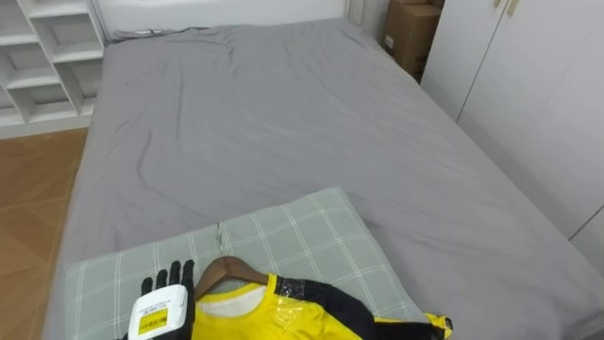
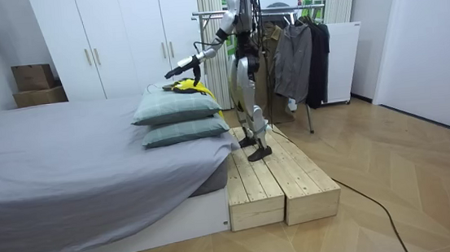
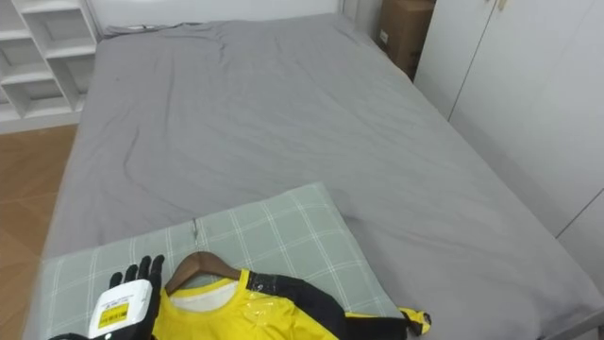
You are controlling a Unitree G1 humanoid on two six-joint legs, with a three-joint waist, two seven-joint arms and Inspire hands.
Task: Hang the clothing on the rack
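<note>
Item: yellow shirt, already on its wooden hanger, lying on the checked pillow at lower centre.
Left hand: lower left, fingers straight and apart, just beside the hanger, holding nothing.
Status: pickup not yet made. Hanging on the clothes rail, upper centre of the room view, is outstanding.

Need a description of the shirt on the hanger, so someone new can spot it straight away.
Find the big grey bed; at the end nearest the robot lies a pale green checked pillow. On it lies a yellow and black shirt, its collar on a brown wooden hanger, beside the robot's left hand. Nothing else on the bed is bright yellow.
</note>
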